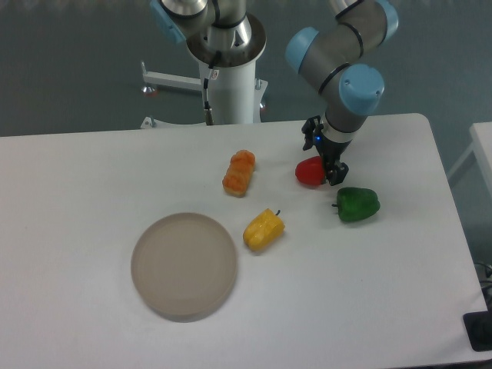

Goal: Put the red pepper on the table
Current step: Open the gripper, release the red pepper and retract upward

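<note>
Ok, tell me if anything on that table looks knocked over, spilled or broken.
Nothing stands out. The red pepper sits at the pincer; the green, yellow and orange peppers lie whole on the table, and the plate lies flat.

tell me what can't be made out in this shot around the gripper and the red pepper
- Right side of the red pepper: hidden by the gripper in the camera view.
- Jaw state and contact: two dark fingers show, spread apart, but open or shut on the pepper cannot be told.
- Whether the pepper rests on the table or hangs just above it: too small to tell from this angle.
- Arm's upper links: cut off by the top edge.
</note>
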`<action>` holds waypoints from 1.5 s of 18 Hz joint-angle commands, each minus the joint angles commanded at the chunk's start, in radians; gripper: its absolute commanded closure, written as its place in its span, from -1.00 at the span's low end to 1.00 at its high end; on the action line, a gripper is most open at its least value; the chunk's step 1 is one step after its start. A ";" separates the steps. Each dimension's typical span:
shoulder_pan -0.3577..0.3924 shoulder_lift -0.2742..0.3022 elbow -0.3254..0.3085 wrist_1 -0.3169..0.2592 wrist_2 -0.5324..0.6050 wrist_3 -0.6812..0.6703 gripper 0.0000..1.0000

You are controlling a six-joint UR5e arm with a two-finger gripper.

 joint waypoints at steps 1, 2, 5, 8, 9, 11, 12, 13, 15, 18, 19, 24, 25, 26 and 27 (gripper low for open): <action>0.002 0.000 0.008 0.000 -0.003 0.000 -1.00; 0.002 0.000 0.017 -0.002 -0.014 -0.008 -1.00; -0.003 -0.005 0.116 -0.080 -0.043 -0.063 -1.00; -0.008 -0.026 0.208 -0.156 -0.044 -0.071 -1.00; -0.009 -0.040 0.244 -0.175 -0.043 -0.080 -1.00; -0.017 -0.060 0.288 -0.187 -0.035 -0.112 -1.00; -0.034 -0.073 0.319 -0.204 -0.032 -0.138 -1.00; -0.049 -0.090 0.354 -0.216 -0.029 -0.165 -1.00; -0.092 -0.135 0.448 -0.242 0.035 -0.212 -1.00; -0.156 -0.192 0.563 -0.304 0.104 -0.213 -1.00; -0.159 -0.195 0.571 -0.307 0.100 -0.215 -1.00; -0.155 -0.192 0.562 -0.302 0.015 -0.212 -1.00; -0.155 -0.190 0.556 -0.301 0.015 -0.212 -1.00; -0.155 -0.190 0.554 -0.301 0.017 -0.212 -1.00; -0.155 -0.190 0.554 -0.301 0.017 -0.210 -1.00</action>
